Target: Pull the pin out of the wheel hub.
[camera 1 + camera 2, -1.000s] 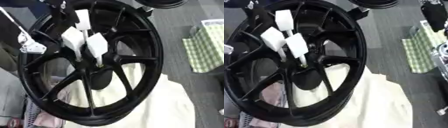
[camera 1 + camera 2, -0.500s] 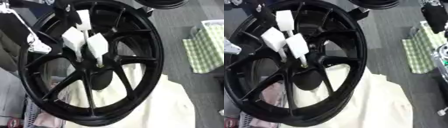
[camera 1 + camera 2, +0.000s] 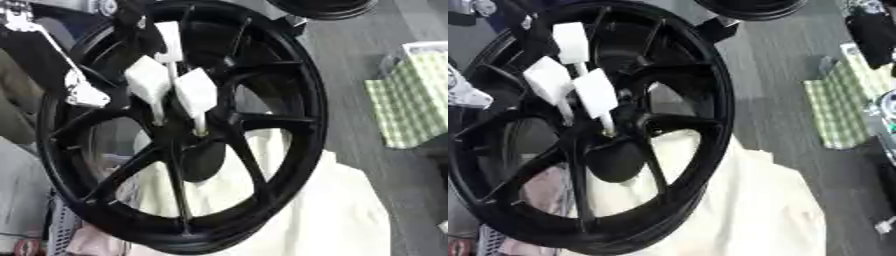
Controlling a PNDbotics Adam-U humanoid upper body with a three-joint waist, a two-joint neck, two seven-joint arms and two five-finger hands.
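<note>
A black spoked wheel [image 3: 289, 75] stands tilted on a cream cloth. Three pins with white block heads stick out of its hub [image 3: 179, 132]: one at the top [image 3: 168, 42], one on the left [image 3: 147, 80], one on the right [image 3: 196, 92]. My left hand [image 3: 83, 94] shows as a silver-white piece over the wheel's left rim, left of the pins, its black finger reaching to the left side of the top pin's head. A thin silver link runs from it to the upper left corner. My right hand [image 3: 872, 35] is a black shape with silver metal parts at the right edge, far from the wheel.
The cream cloth [image 3: 341, 215] spreads under the wheel and to the lower right. A green checked bag [image 3: 411, 100] stands on the grey floor to the right. Another dark wheel [image 3: 324, 7] lies beyond the top edge. Pink items and a basket [image 3: 61, 235] sit at lower left.
My left hand has moved slightly right across the rim, toward the hub. The three pins remain in place.
</note>
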